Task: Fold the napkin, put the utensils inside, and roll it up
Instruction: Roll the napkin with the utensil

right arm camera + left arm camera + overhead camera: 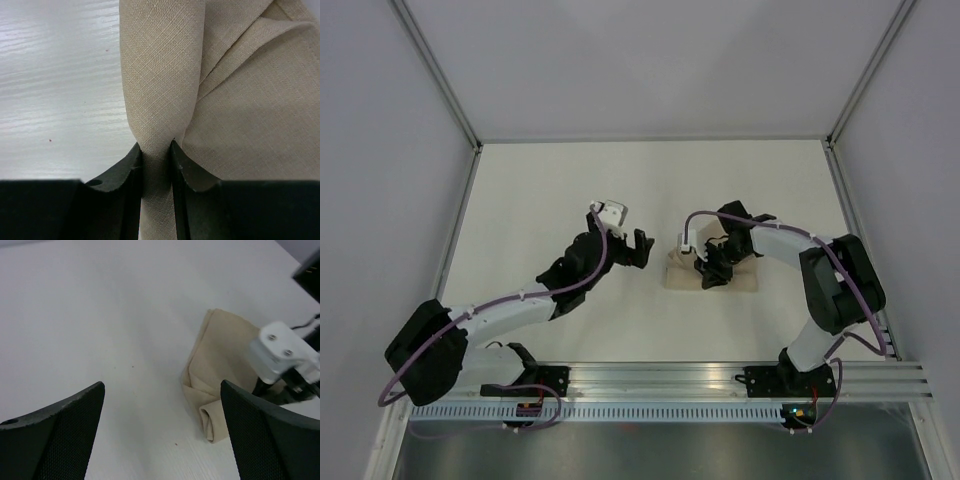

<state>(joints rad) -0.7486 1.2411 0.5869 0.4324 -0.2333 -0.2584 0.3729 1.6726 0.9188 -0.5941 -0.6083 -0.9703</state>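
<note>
The beige-tan napkin (678,272) lies folded and partly rolled right of the middle of the table. My right gripper (708,268) is down on it, shut on the rolled part of the napkin (162,70), which is pinched between the two fingers. In the left wrist view the napkin (222,355) lies to the right, its rolled end facing the camera. My left gripper (638,250) is open and empty, held above the table just left of the napkin. No utensils show; whether any lie inside the roll is hidden.
The white table (550,190) is walled by grey panels at left, right and back. A metal rail (660,380) carrying both arm bases runs along the near edge.
</note>
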